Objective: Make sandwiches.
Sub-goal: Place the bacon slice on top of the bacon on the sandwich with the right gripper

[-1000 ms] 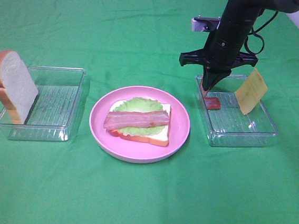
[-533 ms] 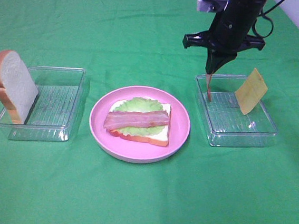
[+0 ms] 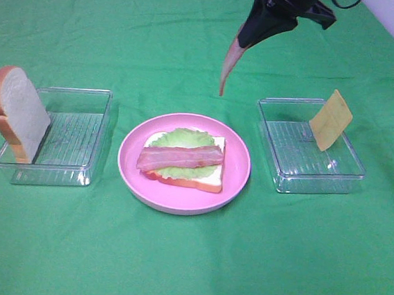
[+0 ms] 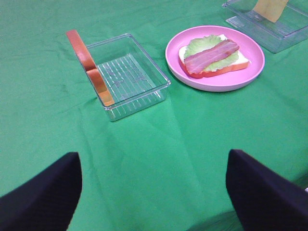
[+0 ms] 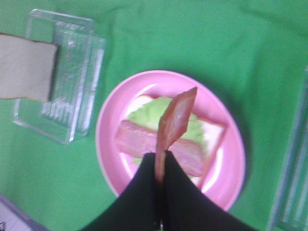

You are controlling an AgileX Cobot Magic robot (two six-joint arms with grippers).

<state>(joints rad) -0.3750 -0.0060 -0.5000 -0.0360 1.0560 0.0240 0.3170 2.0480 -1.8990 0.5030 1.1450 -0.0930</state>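
A white bread slice with a brown crust stands on its edge at the 9 o'clock end of a clear plastic tray. The left gripper hangs over the green cloth. Its two black fingers are spread wide, with nothing between them.

A round pink plate sits at 3 o'clock from that tray. The half-made sandwich lies on it: a bread slice, frilly green lettuce and a flat bacon strip on top.

Up in the air, at 12 o'clock from the plate, the right gripper pinches tight on the top end of a hanging bacon strip.

At 3 o'clock from the plate is a second clear tray. A yellow cheese square stands tilted near its 2 o'clock corner.
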